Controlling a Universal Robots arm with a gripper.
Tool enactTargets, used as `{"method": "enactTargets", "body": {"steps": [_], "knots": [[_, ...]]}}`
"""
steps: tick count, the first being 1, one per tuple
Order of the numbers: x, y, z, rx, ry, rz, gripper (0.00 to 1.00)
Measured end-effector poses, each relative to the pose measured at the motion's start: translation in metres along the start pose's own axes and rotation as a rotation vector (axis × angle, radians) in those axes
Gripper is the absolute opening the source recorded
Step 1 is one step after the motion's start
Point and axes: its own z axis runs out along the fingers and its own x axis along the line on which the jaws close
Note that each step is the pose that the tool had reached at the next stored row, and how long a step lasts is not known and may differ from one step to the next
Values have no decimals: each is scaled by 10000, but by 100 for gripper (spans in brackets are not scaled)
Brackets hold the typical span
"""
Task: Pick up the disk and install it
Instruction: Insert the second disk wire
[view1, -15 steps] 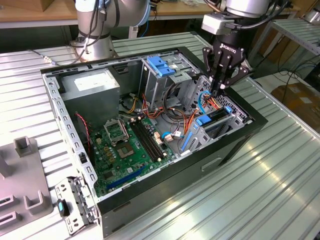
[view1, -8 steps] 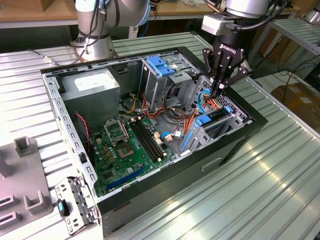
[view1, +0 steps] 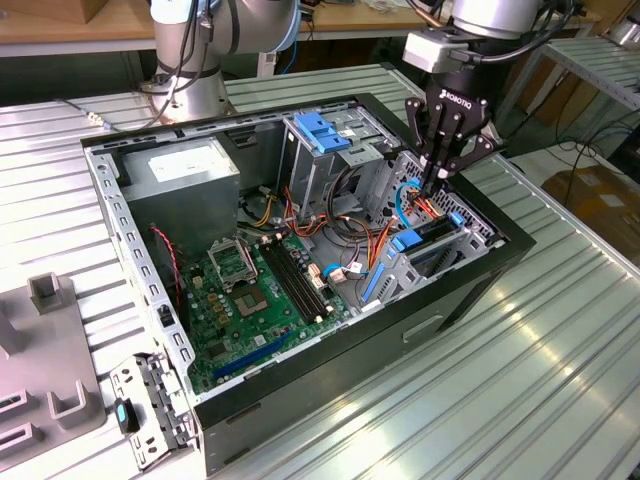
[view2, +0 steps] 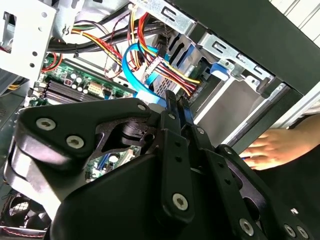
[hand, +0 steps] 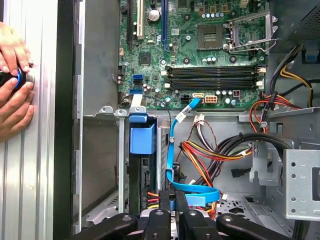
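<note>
Ribbed silver metal forms the big table (view1: 560, 340) that carries everything. On it lies the open black computer case (view1: 330, 355) on its side, interior facing up, which probably gives the arm a straight way in from above; it serves as the landmark here. On the case floor sits the green motherboard (view1: 250, 300), with the grey power-supply box (view1: 190, 180) toward the case's far corner. Beside the board stands the metal drive cage with a blue handle (view1: 325, 140).

At the case's front end, on the exterior view's right, is the grey metal drive bay (view1: 440, 250). The disk, a flat dark-metal hard drive with blue plastic rails (view1: 428, 240), rests edge-up in that bay, already sunk between its walls, so the installing looks far along. Its blue tab (hand: 141, 139) faces the motherboard. A flat blue data cable (hand: 172, 150) and red, yellow and orange power wires (hand: 200, 155) loop just beside it, inside the case.

The black two-finger gripper (view1: 440, 172) hangs directly above the disk. Its fingers (view2: 172, 150) are drawn close together, tips down at the drive's top edge and cables; whether they clamp the disk or merely press on it cannot be told.

A person's hands (hand: 12, 85) rest on the table just outside the case wall, around a small blue-ringed object.
</note>
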Motion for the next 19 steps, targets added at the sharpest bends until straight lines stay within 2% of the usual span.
{"method": "enactTargets", "body": {"steps": [14, 17, 19], "knots": [[13, 4, 4, 0, -2, -1, 16], [36, 49, 10, 30, -61, -25, 16], [81, 60, 20, 42, -132, -34, 16]]}}
